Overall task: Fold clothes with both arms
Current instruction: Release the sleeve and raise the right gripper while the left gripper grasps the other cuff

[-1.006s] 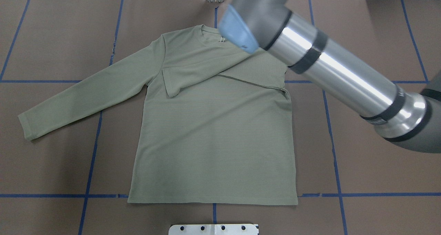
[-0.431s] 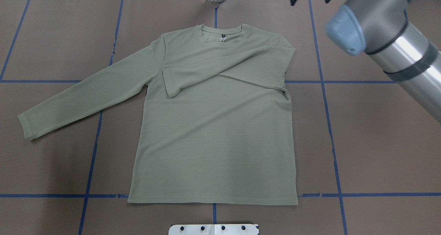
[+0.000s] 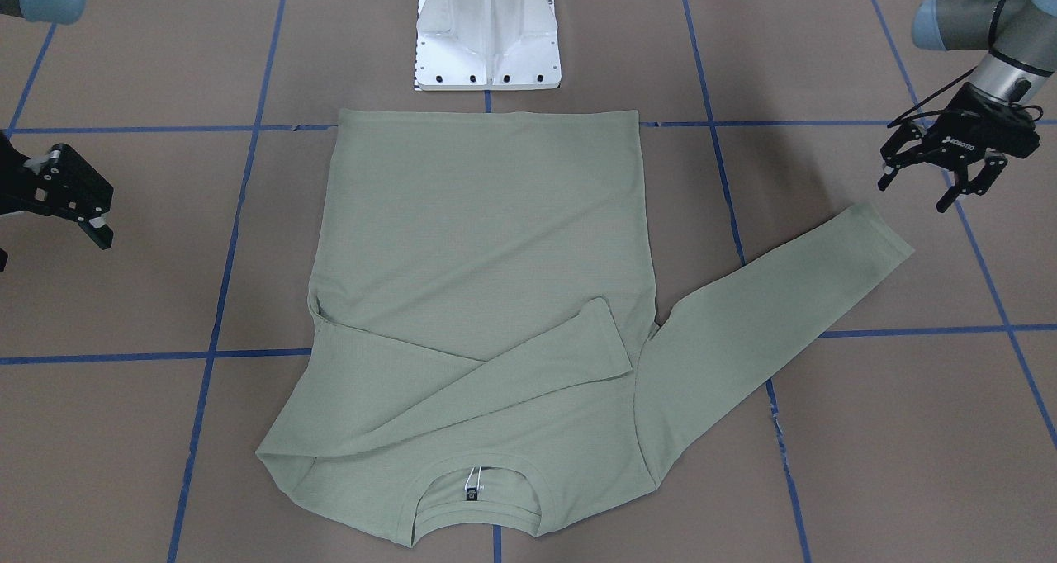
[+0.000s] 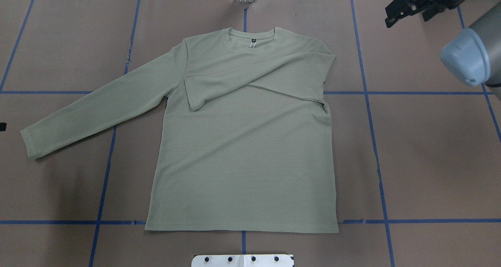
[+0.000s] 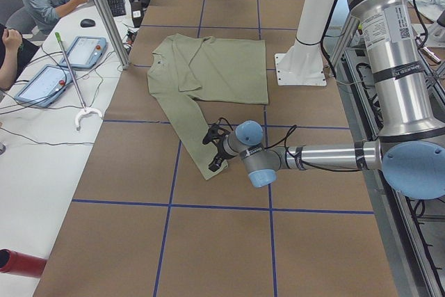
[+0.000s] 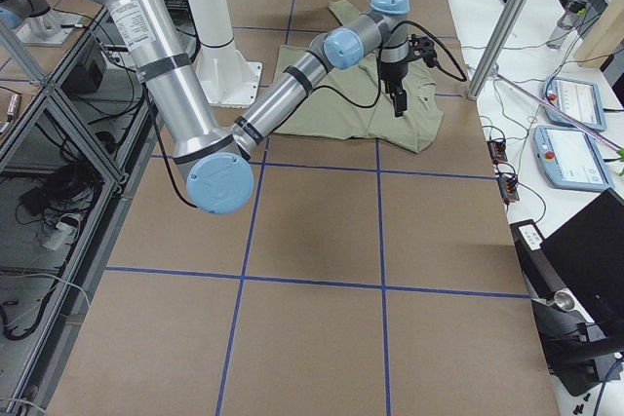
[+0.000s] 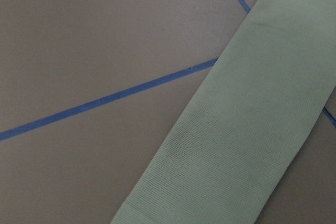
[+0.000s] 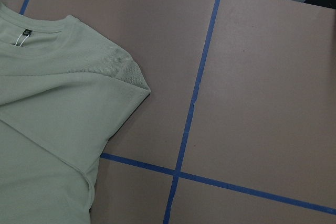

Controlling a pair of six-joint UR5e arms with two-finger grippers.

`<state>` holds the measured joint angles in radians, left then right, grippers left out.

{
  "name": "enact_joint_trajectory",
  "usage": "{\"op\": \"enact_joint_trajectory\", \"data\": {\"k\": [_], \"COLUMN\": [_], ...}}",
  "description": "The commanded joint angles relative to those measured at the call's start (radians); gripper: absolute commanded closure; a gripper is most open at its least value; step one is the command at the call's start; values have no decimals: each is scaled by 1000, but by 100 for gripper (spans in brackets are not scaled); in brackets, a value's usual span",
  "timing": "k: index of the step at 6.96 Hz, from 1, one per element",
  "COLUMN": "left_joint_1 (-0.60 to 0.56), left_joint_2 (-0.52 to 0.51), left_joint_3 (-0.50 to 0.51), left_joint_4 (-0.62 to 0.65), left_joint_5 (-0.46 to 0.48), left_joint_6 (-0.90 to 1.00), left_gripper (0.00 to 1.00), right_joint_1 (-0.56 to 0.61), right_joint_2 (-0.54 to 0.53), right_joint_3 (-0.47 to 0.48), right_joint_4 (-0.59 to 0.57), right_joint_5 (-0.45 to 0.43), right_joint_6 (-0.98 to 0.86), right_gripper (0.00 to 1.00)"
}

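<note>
Shirt [image 3: 479,216] flat, outstretched cuff [image 3: 877,237] just beside left jaws.

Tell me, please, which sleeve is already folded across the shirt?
The right sleeve, on the robot's right, lies across the chest; the left sleeve stretches out flat.

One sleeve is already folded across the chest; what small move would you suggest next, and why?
Probably lower the open left claw onto the cuff of the outstretched sleeve: that sleeve lies flat and unfolded, and the claw hovers beside it.
</note>
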<state>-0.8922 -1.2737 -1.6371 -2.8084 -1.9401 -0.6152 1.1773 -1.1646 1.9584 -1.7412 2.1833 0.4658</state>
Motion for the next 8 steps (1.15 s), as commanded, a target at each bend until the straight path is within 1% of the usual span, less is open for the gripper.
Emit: {"op": "enact_joint_trajectory", "data": {"k": [1,2,3,4,5,8], "left_joint_1": [90,111,133,160,168,171], "left_joint_2": [-6,-10,-10,-10,-10,-9], "left_joint_3": [37,48,48,48,48,48], "left_joint_4": [0,0,0,0,0,0], "left_joint_5": [85,102,109,127,128,129], "left_joint_6": [0,0,0,2,3,12], "left_gripper": [0,0,4,32,44,43], "right_joint_1": [2,2,2,2,2,2], "right_joint_2": [-9,-9,-9,-9,-9,-9], "right_joint_3": [8,8,8,8,8,7], "right_joint_4": [0,0,0,0,0,0], "right_joint_5": [0,0,-2,-2,-2,-3], "right_joint_6": [-1,-1,0,2,2,5], "right_gripper": [0,0,0,0,0,0]}}
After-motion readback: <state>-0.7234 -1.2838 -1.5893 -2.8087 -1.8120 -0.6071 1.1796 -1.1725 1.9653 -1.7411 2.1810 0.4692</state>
